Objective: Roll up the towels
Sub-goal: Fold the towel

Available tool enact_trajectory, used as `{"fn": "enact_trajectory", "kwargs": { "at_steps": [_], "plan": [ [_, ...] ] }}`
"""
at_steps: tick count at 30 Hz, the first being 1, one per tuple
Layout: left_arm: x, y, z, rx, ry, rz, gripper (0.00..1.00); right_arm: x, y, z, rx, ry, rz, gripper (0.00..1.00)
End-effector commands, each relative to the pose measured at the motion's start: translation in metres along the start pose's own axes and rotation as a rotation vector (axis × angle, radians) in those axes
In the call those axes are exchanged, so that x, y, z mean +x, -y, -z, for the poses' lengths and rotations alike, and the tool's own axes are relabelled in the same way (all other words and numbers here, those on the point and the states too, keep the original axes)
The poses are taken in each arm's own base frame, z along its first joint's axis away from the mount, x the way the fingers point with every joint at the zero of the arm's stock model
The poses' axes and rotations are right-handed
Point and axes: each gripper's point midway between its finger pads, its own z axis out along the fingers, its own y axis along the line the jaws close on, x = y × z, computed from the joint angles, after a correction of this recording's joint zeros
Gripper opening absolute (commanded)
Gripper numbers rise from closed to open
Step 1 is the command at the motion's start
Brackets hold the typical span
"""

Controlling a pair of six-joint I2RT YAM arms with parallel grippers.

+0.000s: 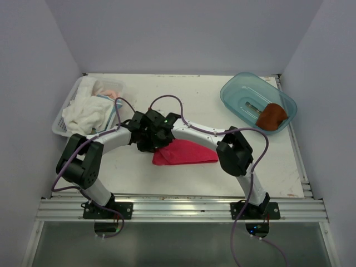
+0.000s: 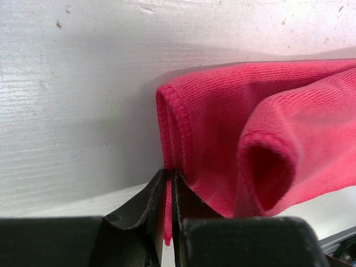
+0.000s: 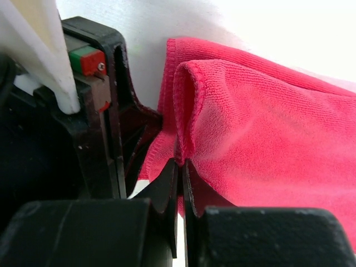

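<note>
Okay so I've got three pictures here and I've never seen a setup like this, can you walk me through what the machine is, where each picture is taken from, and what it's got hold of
These are two robot arms bolted at the near edge of a white table. The wide picture looks down from above and behind them. The other two come from small cameras on each wrist, looking along that arm's own jaws.

On the table lies a pink-red towel, partly folded over. The arms meet at one end of it. The left gripper and right gripper each have their jaws shut on an edge of that cloth.

At the far right, a clear blue tub holds a rust-brown towel. At the far left, a white basket holds whitish cloths.
</note>
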Motion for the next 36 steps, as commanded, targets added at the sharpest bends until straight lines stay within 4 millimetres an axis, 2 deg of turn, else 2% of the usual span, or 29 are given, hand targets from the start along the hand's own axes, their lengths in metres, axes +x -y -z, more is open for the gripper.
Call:
{"fn": "enact_trajectory", "kwargs": {
  "at_steps": [1, 2, 3, 4, 7, 9, 11, 12, 13, 14, 15, 16, 17, 18, 19, 20, 21, 22, 23, 24, 26, 28, 32, 33, 35, 36],
  "plan": [
    [0.014, -0.018, -0.008, -0.065, -0.033, 0.011, 0.12, -0.008, -0.025, 0.002, -0.095, 0.025, -0.015, 0.0],
    [0.015, -0.018, -0.009, -0.066, -0.034, 0.012, 0.12, -0.009, -0.025, 0.001, -0.097, 0.027, -0.016, 0.03],
    [0.015, -0.018, -0.008, -0.067, -0.035, 0.012, 0.12, -0.01, -0.027, 0.002, -0.102, 0.03, -0.014, 0.11],
    [0.013, -0.018, -0.006, -0.066, -0.028, 0.011, 0.12, -0.011, -0.028, 0.004, -0.109, 0.034, -0.012, 0.24],
    [0.009, -0.014, 0.002, -0.057, -0.01, 0.015, 0.14, -0.022, -0.025, 0.016, -0.103, 0.073, -0.003, 0.37],
    [0.003, -0.01, 0.013, -0.045, 0.013, 0.014, 0.16, -0.032, -0.019, 0.033, -0.099, 0.112, -0.008, 0.41],
    [-0.004, -0.01, 0.022, -0.047, 0.031, 0.017, 0.17, -0.038, -0.004, 0.043, -0.072, 0.142, -0.019, 0.46],
    [-0.009, -0.007, 0.03, -0.04, 0.053, 0.014, 0.17, -0.046, 0.002, 0.063, -0.078, 0.183, -0.036, 0.46],
    [-0.013, -0.008, 0.035, -0.044, 0.064, 0.015, 0.17, -0.05, 0.015, 0.07, -0.057, 0.202, -0.055, 0.46],
    [-0.016, -0.01, 0.039, -0.053, 0.077, 0.013, 0.17, -0.055, 0.029, 0.075, -0.028, 0.23, -0.074, 0.46],
    [-0.022, -0.008, 0.049, -0.053, 0.102, 0.013, 0.17, -0.044, 0.048, 0.073, 0.005, 0.214, -0.09, 0.45],
    [-0.025, -0.009, 0.053, -0.057, 0.117, 0.015, 0.18, -0.056, 0.068, 0.091, 0.004, 0.263, -0.141, 0.41],
    [-0.031, -0.007, 0.058, -0.057, 0.138, 0.008, 0.18, -0.039, 0.092, 0.084, 0.041, 0.231, -0.161, 0.4],
    [-0.034, -0.005, 0.065, -0.052, 0.156, 0.006, 0.18, -0.034, 0.108, 0.085, 0.057, 0.228, -0.188, 0.37],
    [-0.036, -0.003, 0.068, -0.043, 0.167, 0.002, 0.18, -0.041, 0.137, 0.095, 0.074, 0.26, -0.251, 0.3],
    [-0.039, 0.006, 0.072, -0.003, 0.183, -0.007, 0.19, -0.022, 0.155, 0.085, 0.099, 0.212, -0.264, 0.27],
    [-0.041, 0.011, 0.074, 0.021, 0.19, -0.012, 0.19, -0.018, 0.17, 0.083, 0.116, 0.202, -0.286, 0.23],
    [-0.041, 0.02, 0.074, 0.045, 0.193, -0.03, 0.19, -0.016, 0.192, 0.082, 0.149, 0.196, -0.328, 0.16],
    [-0.042, 0.029, 0.075, 0.07, 0.197, -0.044, 0.19, -0.007, 0.204, 0.077, 0.166, 0.175, -0.327, 0.13],
    [-0.037, 0.044, 0.07, 0.094, 0.188, -0.082, 0.18, -0.005, 0.217, 0.075, 0.179, 0.165, -0.35, 0.08],
    [-0.033, 0.062, 0.066, 0.128, 0.177, -0.114, 0.18, 0.0, 0.228, 0.065, 0.2, 0.135, -0.346, 0.04],
    [-0.02, 0.072, 0.052, 0.148, 0.132, -0.142, 0.17, 0.0, 0.24, 0.059, 0.214, 0.12, -0.363, 0.0],
    [-0.003, 0.05, 0.023, 0.086, 0.058, -0.152, 0.16, 0.0, 0.254, 0.04, 0.235, 0.081, -0.36, 0.0],
    [0.002, 0.044, 0.016, 0.065, 0.034, -0.151, 0.15, 0.003, 0.261, 0.029, 0.246, 0.056, -0.368, 0.0],
    [0.007, 0.031, 0.008, 0.03, 0.013, -0.156, 0.14, 0.005, 0.265, 0.019, 0.248, 0.032, -0.359, 0.0],
    [0.006, 0.025, 0.005, 0.008, 0.006, -0.147, 0.14, 0.01, 0.269, 0.007, 0.256, 0.003, -0.36, 0.0]
  ]
}}
